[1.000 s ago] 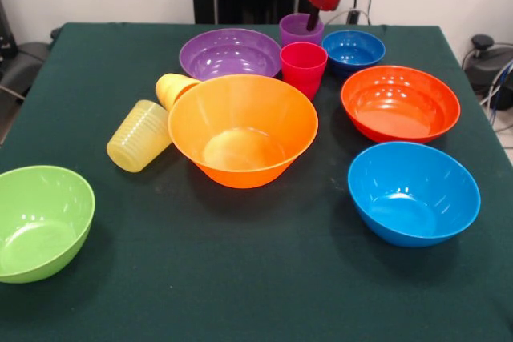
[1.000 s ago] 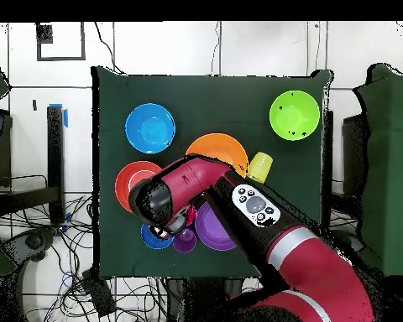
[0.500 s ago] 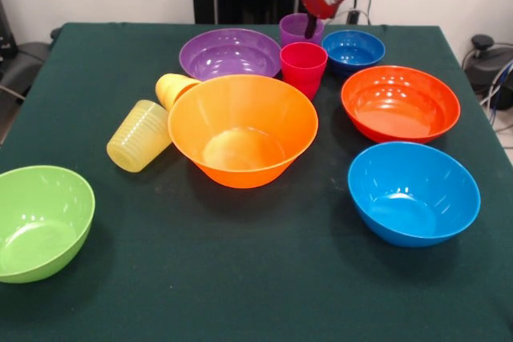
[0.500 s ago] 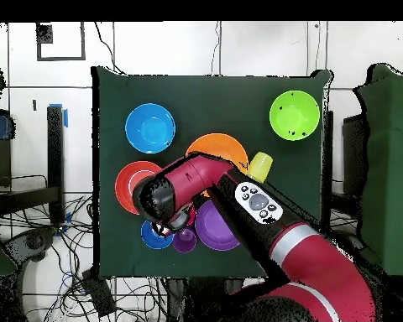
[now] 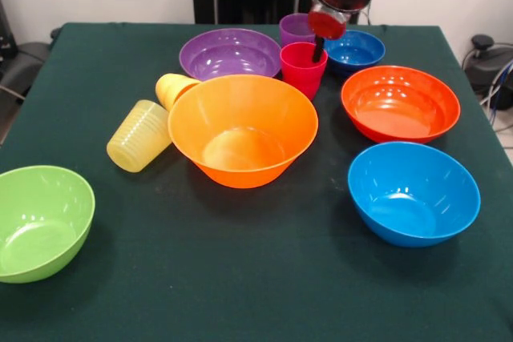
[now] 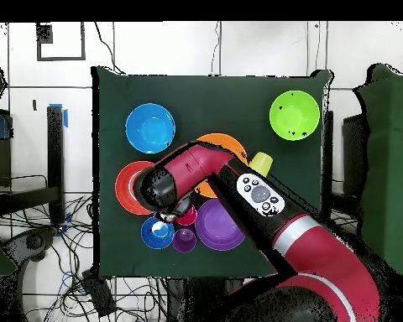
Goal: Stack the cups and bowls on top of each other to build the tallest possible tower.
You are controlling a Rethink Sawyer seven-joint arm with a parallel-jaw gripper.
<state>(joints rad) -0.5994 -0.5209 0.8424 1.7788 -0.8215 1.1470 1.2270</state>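
All bowls stand apart on the green cloth: orange-yellow bowl [image 5: 242,130] in the middle, purple bowl [image 5: 228,54] behind it, small dark blue bowl [image 5: 354,48], red-orange bowl [image 5: 399,103], light blue bowl [image 5: 413,192] and lime green bowl [image 5: 36,222]. The red-pink cup [image 5: 301,68] stands upright with the purple cup [image 5: 293,28] behind it. A ribbed pale yellow cup [image 5: 140,135] and an orange-yellow cup [image 5: 175,88] lie on their sides. My gripper [image 5: 317,52] hangs at the red-pink cup's right rim; the arm [image 6: 196,172] hides it from above. No tower stands.
Dark green cloth [image 5: 240,278] covers the table. Black equipment and cables [image 5: 489,62] sit beyond its right edge. In the overhead view the arm covers part of the orange-yellow bowl [image 6: 215,141] and the red-orange bowl [image 6: 123,183].
The gripper has moved from over the purple cup toward the table's front and down, now at the red-pink cup's rim. No cup or bowl has moved.
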